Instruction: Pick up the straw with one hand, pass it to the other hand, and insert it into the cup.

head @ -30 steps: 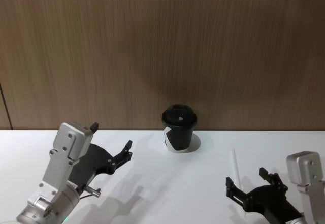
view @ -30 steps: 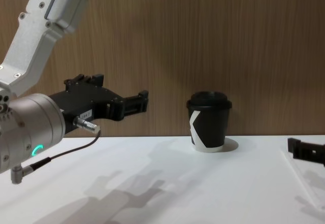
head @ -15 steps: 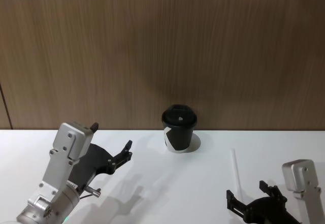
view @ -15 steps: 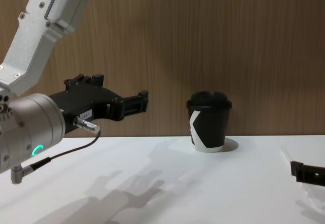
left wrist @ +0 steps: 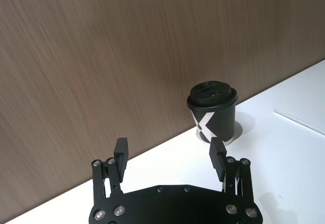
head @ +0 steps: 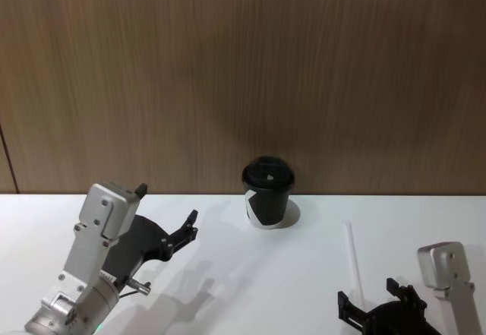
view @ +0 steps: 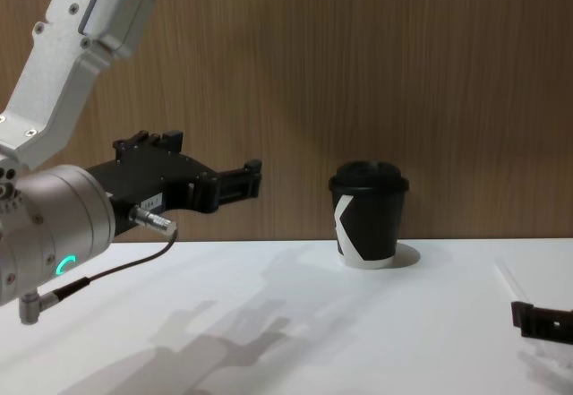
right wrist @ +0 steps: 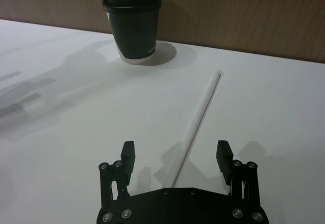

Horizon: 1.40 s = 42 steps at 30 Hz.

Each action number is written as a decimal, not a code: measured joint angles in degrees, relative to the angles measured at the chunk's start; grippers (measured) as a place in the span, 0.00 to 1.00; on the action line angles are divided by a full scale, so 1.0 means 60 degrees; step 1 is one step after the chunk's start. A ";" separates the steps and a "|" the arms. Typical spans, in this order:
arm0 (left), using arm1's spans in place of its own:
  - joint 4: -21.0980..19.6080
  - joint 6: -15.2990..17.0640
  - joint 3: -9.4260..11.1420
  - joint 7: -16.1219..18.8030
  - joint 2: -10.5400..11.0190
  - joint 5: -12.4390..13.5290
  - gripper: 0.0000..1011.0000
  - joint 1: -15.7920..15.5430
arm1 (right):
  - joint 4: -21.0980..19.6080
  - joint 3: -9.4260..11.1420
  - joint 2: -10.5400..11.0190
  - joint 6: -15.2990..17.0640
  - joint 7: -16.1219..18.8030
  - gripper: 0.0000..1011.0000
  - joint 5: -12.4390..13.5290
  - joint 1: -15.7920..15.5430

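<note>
Now the right gripper point(right wrist: 175, 150), wide open and empty, hangs low over the desk point(head: 250, 274) with the near end of the straw point(right wrist: 200, 117) between its jaws. The straw lies flat, long axis running straight ahead, right of the cup point(head: 267, 198). The left gripper point(left wrist: 170, 150) hovers open, well apart.

brown wood-grain wall point(head: 228, 61) behind a white table point(head: 288, 274), perhaps laminate.

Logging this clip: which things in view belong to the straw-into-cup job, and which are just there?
Job:
- straw, lying flat
- black lidded cup
- right gripper, open, straddling the straw's near end
- left gripper, open, raised left of the cup

Just there:
- white table
- wooden wall
</note>
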 joint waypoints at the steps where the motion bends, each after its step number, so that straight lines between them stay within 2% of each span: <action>1: -0.0001 0.0000 0.0000 0.0000 0.0000 0.0000 0.99 0.0000 | 0.0011 -0.0001 -0.0005 0.0015 0.0002 0.99 -0.0010 0.0001; 37: -0.0001 0.0000 0.0000 0.0000 0.0000 0.0000 0.99 0.0000 | 0.0479 -0.0029 -0.0419 0.0510 0.0061 0.99 -0.0217 0.0143; 42: -0.0001 0.0000 0.0000 0.0000 0.0000 0.0000 0.99 0.0001 | 0.0503 -0.0032 -0.0444 0.0523 0.0075 0.92 -0.0223 0.0157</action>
